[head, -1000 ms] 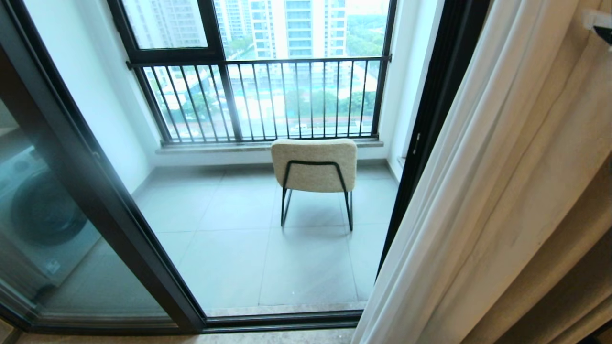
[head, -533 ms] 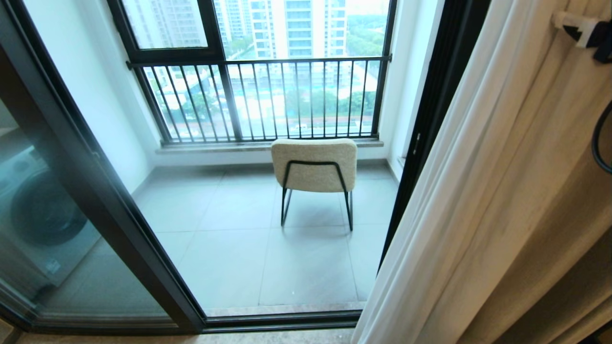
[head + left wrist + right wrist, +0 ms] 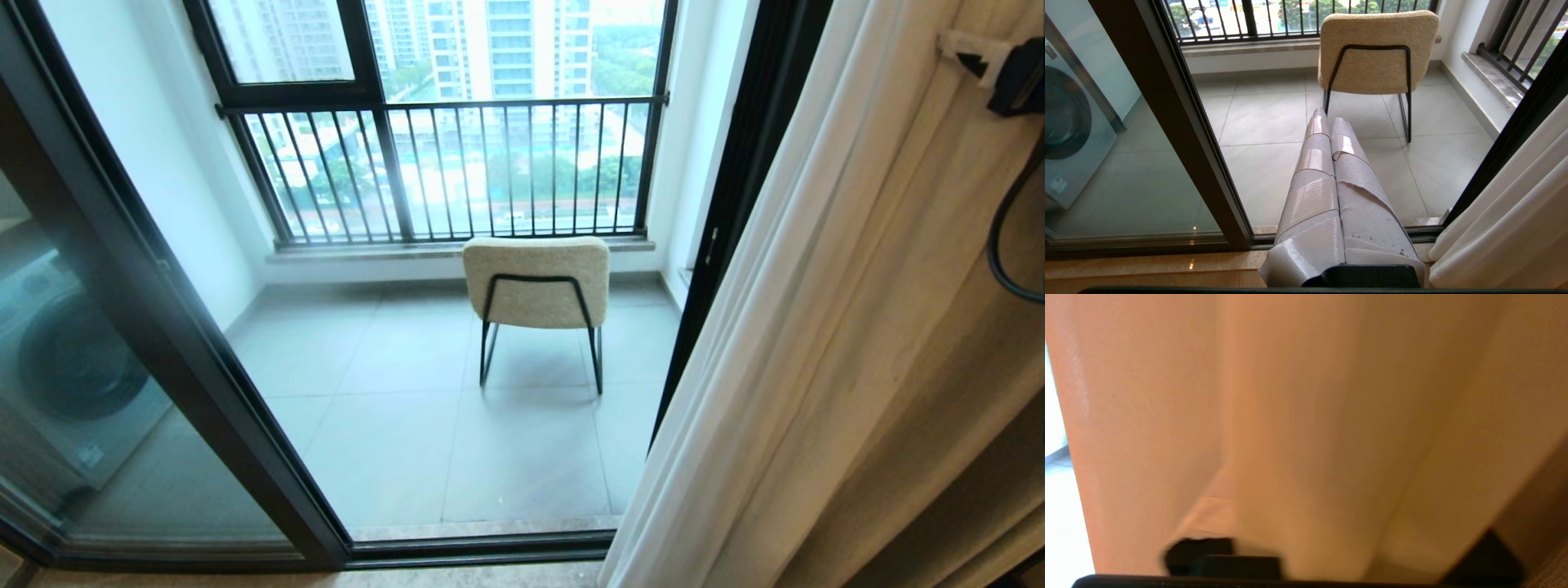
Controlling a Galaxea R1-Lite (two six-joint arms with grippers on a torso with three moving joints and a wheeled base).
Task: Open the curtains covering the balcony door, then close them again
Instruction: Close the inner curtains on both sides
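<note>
The right gripper (image 3: 976, 53) presses into the sheer white curtains (image 3: 816, 327); whether its fingers hold any fabric cannot be told. Beyond the gathered folds stands the balcony door (image 3: 188, 343), uncovered. The left gripper (image 3: 1327, 122) hangs shut and empty, facing a chair (image 3: 1378, 51).

The curtains (image 3: 816, 343) are sheer white fabric in soft vertical folds, gathered at the right side of the opening and hanging down to the floor. The balcony door (image 3: 163, 327) has a dark metal frame and a glass panel at the left, and the middle stands uncovered.
</note>
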